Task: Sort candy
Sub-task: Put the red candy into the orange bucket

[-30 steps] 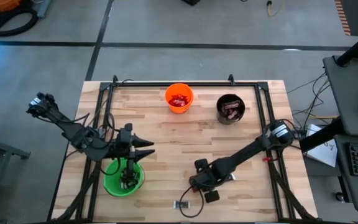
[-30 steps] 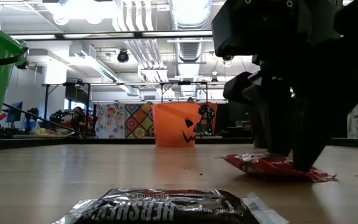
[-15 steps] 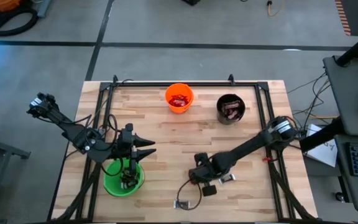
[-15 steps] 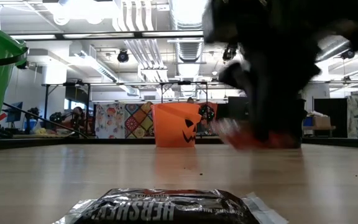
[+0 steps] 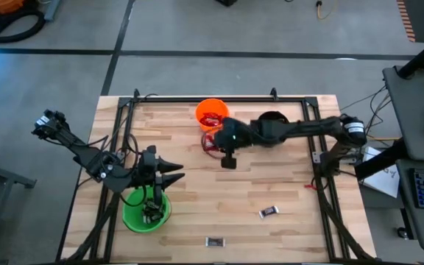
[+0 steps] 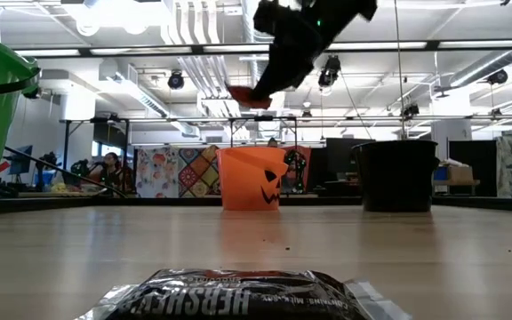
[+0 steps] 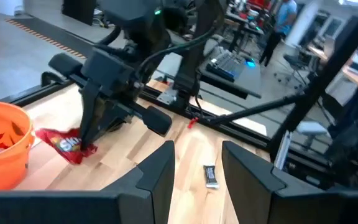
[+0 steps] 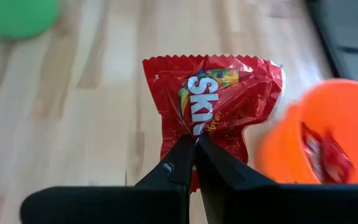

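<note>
— Right, where's the right pincer [image 5: 213,141]?

— Aloft beside the orange cup [image 5: 212,116], fingers clamped on a red candy packet [image 8: 211,115].

— How to finish well?

— I'd carry it fully over the rim before letting go; it hangs short of the cup, judging from above.

— And the left pincer [image 5: 177,174]?

— Waiting above the green cup [image 5: 145,211], fingers parted, empty.

— Anything only one view gives?

— Overhead alone shows both dark bars [image 5: 269,212] in full on the tabletop [image 5: 197,199]; the right wrist view alone shows the packet's print.
</note>
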Action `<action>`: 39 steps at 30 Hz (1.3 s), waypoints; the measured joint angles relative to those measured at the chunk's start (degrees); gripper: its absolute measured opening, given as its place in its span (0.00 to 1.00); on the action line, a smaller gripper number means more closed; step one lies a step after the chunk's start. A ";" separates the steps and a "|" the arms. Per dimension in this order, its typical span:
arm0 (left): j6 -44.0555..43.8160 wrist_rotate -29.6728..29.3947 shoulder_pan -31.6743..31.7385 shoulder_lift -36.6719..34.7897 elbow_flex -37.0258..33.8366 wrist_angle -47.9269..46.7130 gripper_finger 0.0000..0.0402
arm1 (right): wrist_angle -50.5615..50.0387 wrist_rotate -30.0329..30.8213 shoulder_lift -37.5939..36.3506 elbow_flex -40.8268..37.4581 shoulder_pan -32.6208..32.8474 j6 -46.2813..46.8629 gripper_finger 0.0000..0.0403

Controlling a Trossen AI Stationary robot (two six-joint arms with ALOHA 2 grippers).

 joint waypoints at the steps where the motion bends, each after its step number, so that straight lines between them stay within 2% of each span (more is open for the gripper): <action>1: -0.68 -0.68 0.04 0.00 0.00 0.04 0.29 | 0.04 -2.80 0.29 -0.01 -1.34 -2.53 0.03; 3: -2.25 -1.60 0.04 0.00 0.00 -0.01 0.29 | -0.35 -5.15 0.88 -0.04 -3.48 -6.39 0.03; 6: -4.24 -2.01 0.04 0.00 0.00 0.02 0.29 | 1.57 -5.35 1.55 -0.04 -7.14 -9.25 0.03; 12: -8.19 -3.02 0.06 0.00 0.00 0.17 0.29 | 7.91 -1.63 0.44 -0.03 -15.50 -16.93 0.03; 16: -9.18 -5.79 0.10 0.00 0.00 0.35 0.29 | 16.36 -8.05 2.26 0.00 -22.11 -6.86 0.03; 18: -9.20 -7.51 0.12 0.00 0.00 0.51 0.29 | 19.29 -9.28 4.11 -0.17 -24.30 -0.58 0.03; 21: -9.21 -9.53 0.15 0.00 0.00 0.49 0.29 | 22.79 -9.92 6.34 -0.20 -25.40 4.31 0.03; 25: -9.20 -11.68 0.28 0.00 0.00 0.40 0.29 | 23.90 -9.92 7.06 -0.03 -25.34 3.75 0.03; 31: -9.20 -11.92 0.94 0.00 0.00 0.38 0.29 | 23.43 -9.90 6.97 0.07 -25.30 3.74 0.04; 34: -9.18 -11.93 1.49 0.00 0.00 0.34 0.29 | 22.99 -9.91 6.89 0.07 -25.26 4.43 0.10; 39: -9.18 -11.97 2.32 0.04 0.00 0.03 0.29 | 22.46 -9.90 6.71 0.07 -24.79 5.68 0.27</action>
